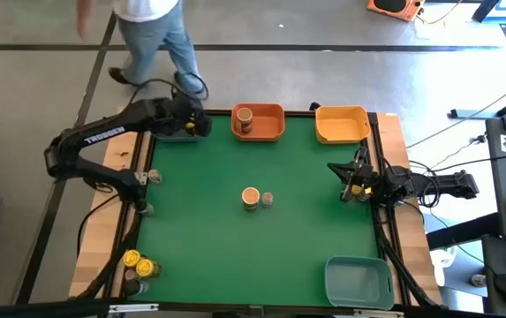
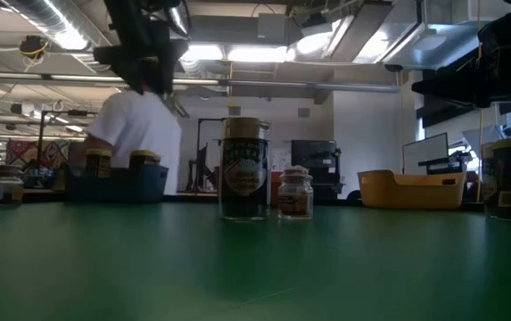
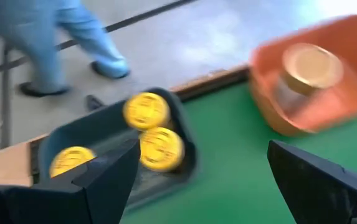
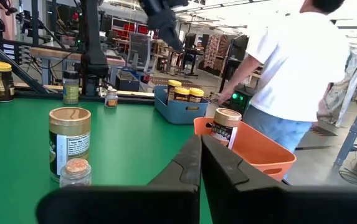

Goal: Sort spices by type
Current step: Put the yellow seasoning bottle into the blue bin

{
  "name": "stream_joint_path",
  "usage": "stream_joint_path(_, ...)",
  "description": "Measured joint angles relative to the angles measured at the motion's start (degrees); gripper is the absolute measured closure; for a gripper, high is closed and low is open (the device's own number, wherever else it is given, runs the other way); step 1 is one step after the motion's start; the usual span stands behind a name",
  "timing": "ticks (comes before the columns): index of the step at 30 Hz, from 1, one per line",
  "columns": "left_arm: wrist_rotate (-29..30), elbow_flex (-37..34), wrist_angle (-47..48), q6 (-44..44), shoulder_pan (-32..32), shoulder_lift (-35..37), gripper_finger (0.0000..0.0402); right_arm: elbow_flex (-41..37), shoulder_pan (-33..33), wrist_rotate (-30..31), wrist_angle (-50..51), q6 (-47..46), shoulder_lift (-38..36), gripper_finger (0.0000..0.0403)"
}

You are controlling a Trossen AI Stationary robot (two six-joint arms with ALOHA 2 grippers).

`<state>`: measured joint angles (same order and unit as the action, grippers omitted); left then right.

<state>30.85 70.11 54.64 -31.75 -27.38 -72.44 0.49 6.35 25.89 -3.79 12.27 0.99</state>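
My left gripper [image 3: 197, 183] is open and hovers above the dark blue bin [image 3: 66, 134] at the table's far left corner, touching nothing. Three yellow-lidded jars [image 3: 146, 111] stand in that bin. A tan-lidded jar [image 1: 245, 117] stands in the orange bin [image 1: 275, 124]. Another tan-lidded jar [image 1: 251, 197] and a tiny jar [image 1: 268, 199] stand side by side on the green mat at mid-table. More yellow-lidded jars [image 1: 138, 262] stand at the near left corner, and small jars [image 1: 154, 177] stand on the left edge. My right gripper [image 1: 348, 187] is shut and empty near the right edge.
A yellow bin [image 1: 341, 124] sits at the far right corner, with no jar showing in it. A light blue bin [image 1: 358, 281] sits at the near right corner. A person [image 1: 151, 35] stands just beyond the far edge, behind the dark blue bin. Open green mat surrounds the two middle jars.
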Motion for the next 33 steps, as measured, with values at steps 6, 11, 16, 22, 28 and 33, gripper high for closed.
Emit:
stream_joint_path(6,-3.7,0.0,-2.3,1.9,8.9,-0.9,0.0054,0.0,0.0,0.0,0.0,0.0,0.0,0.0391)
stream_joint_path(11,-6.8,-0.1,-9.2,5.2,15.5,-2.7,0.0054,0.0,0.0,0.0,0.0,0.0,0.0,0.0391)
stream_joint_path(16,-11.1,-0.1,-17.6,8.8,20.2,-5.8,0.0054,0.0,0.0,0.0,0.0,0.0,0.0,0.0391)
stream_joint_path(22,-14.9,-0.1,-27.5,10.1,23.7,-11.2,0.0054,0.0,0.0,0.0,-0.1,0.0,0.0,0.0391)
stream_joint_path(28,-19.2,-0.1,-37.4,12.0,25.8,-16.7,0.0054,0.0,0.0,0.0,-0.1,-0.3,0.0,0.0391)
stream_joint_path(33,-20.9,-0.1,-41.3,12.2,26.7,-19.6,0.0054,0.0,0.0,0.0,-0.1,-0.3,0.0,0.0391)
